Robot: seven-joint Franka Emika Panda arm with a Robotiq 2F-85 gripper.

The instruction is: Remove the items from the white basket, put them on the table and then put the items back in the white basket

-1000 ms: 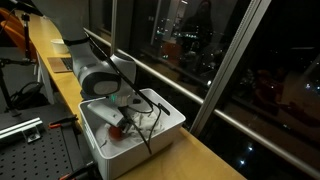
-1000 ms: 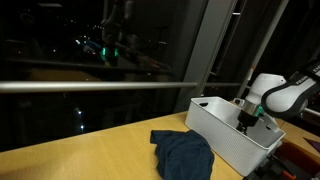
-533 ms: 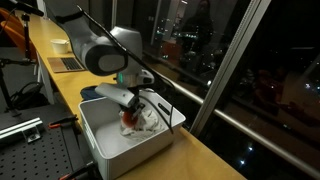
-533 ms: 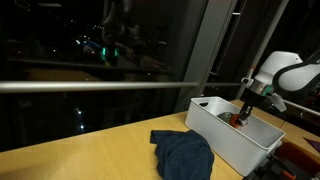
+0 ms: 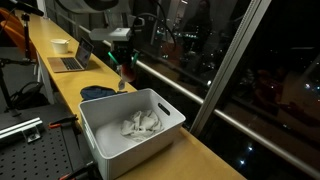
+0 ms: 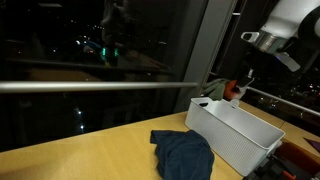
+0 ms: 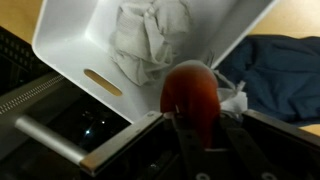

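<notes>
Your hand [image 7: 196, 112] grips the red item [image 7: 192, 88] high over the basket [image 7: 72, 45] rim, blue cloth [image 7: 278, 62] already on the desk [image 6: 100, 150] beside it, white cloth [image 7: 150, 40] left inside.

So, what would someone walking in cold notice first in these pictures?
The pincer hangs high over the white basket, shut on a rounded red item. A crumpled white cloth lies inside the basket, and a dark blue cloth lies on the wooden table beside it. Behind it all are dark windows with night lights.
</notes>
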